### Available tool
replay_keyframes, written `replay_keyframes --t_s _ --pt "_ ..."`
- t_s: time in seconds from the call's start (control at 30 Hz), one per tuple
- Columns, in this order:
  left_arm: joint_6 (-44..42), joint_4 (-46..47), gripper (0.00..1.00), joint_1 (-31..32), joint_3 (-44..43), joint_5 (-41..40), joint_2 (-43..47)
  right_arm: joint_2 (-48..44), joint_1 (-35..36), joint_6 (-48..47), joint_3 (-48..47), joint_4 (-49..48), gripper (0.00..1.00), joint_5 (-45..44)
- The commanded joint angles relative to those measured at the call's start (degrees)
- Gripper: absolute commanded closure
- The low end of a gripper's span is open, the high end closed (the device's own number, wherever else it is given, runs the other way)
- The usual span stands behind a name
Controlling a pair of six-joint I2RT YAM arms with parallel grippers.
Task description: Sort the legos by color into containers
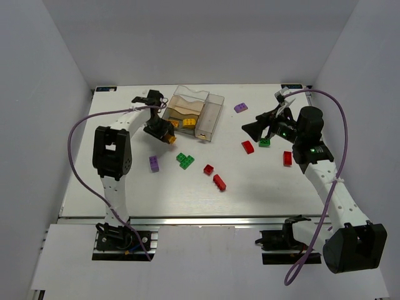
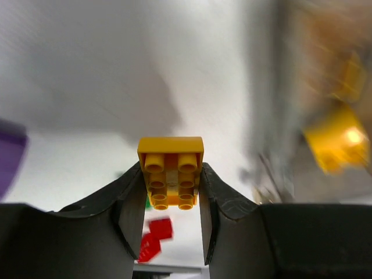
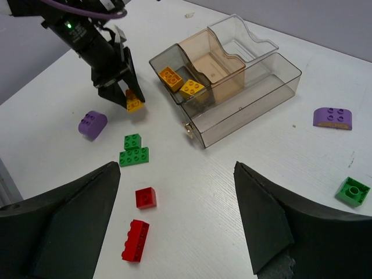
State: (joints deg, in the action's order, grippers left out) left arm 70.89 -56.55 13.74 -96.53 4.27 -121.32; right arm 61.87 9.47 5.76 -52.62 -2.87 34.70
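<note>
My left pincer (image 2: 171, 174) is pinching 1 orange-yellow brick (image 2: 171, 152), just beside the left side of the box (image 3: 279, 78). 2 yellow bricks (image 3: 172, 77) lie inside 1 compartment on that side. My right pincer (image 3: 176, 174) is spread wide, holding nothing, right of the box.

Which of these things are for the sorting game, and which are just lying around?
For the job: yellow brick in the left gripper, clear divided box, yellow bricks inside it, red bricks, green bricks, purple bricks.
Just there: purple cables, white table.
</note>
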Motion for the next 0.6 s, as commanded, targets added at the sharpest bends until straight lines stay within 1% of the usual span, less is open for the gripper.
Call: replay_keyframes --t_s 0.0,0.17,0.2,0.3,0.37,0.4,0.5,0.57 --pt "-1.81 1.63 1.0 0.76 -5.85 2.75 6.8 0.1 -0.42 0.48 0.15 -2.14 0.16 0.99" --pt "-1.64 -1.18 1.0 0.76 -16.04 4.08 2.15 0.45 -0.95 0.48 0.41 -2.4 0.16 0.99" --pt "-1.29 -1.71 1.0 0.76 -19.71 4.08 1.27 0.54 -0.95 0.48 0.41 -2.49 0.16 0.99" --pt "-0.5 -3.65 1.0 0.76 -26.22 4.07 -3.56 0.62 -1.04 0.48 0.5 -2.49 0.16 1.25" --pt "0.21 -4.62 1.0 0.76 -28.27 3.9 -6.37 0.71 -1.3 0.48 0.5 -2.49 0.16 1.34" --pt "0.47 -4.79 0.96 0.76 -29.23 3.73 -7.17 0.54 -1.3 0.48 0.5 -2.49 0.16 1.42" --pt "1.35 -4.18 0.95 0.76 -28.71 3.02 -8.49 0.45 -1.74 0.48 0.59 -2.49 0.16 1.42" --pt "1.7 -3.3 0.89 0.76 -28.01 3.2 -8.85 0.45 -2.09 0.39 0.59 -2.58 0.16 1.51"
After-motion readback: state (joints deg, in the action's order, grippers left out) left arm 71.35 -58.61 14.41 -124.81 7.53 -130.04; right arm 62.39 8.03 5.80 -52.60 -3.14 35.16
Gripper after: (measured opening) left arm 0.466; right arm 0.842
